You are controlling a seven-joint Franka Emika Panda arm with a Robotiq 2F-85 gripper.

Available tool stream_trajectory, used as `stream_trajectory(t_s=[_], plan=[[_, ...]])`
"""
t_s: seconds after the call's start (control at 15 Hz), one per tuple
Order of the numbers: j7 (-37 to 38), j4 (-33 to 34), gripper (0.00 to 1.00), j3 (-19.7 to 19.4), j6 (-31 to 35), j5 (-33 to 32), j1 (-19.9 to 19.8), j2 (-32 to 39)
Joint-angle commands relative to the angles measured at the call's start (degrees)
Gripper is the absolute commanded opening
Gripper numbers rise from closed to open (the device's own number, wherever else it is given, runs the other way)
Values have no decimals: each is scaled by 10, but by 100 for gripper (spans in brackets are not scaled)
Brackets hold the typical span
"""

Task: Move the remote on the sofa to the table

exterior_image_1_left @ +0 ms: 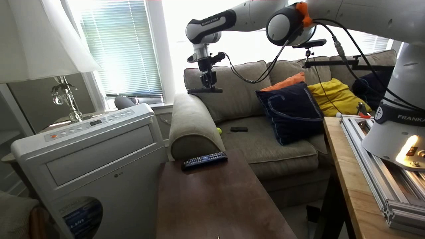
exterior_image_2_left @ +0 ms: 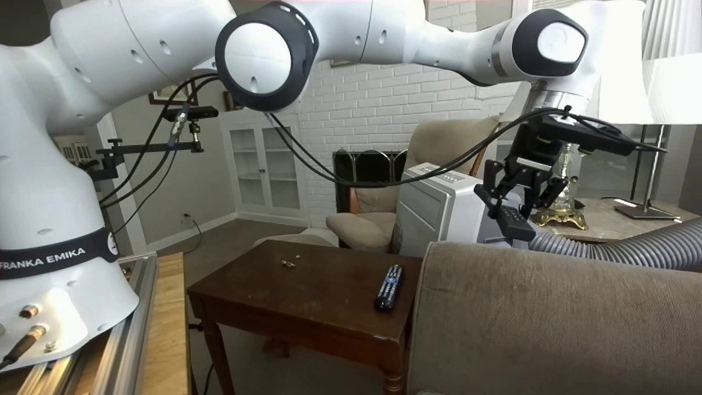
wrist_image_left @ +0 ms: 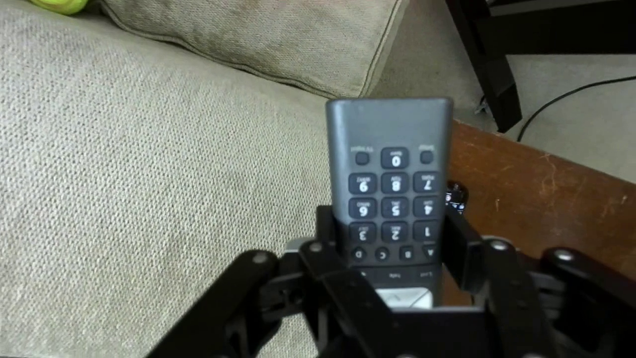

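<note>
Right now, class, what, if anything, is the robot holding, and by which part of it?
A remote, by its two long sides, beside the number keys.

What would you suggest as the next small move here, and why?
I'd probably move the gripper across toward the table without lowering it: it holds the remote above the sofa armrest, and a second remote lies near the table's edge.
</note>
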Motion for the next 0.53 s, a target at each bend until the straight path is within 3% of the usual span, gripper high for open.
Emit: stream_trajectory(t_s=[0.0, 0.33, 0.47], plan=[[-58, 2, 28, 5, 8, 14, -14, -16], [-139, 5, 28, -2, 51, 3, -12, -35], [-139, 2, 28, 0, 34, 11, -12, -44]])
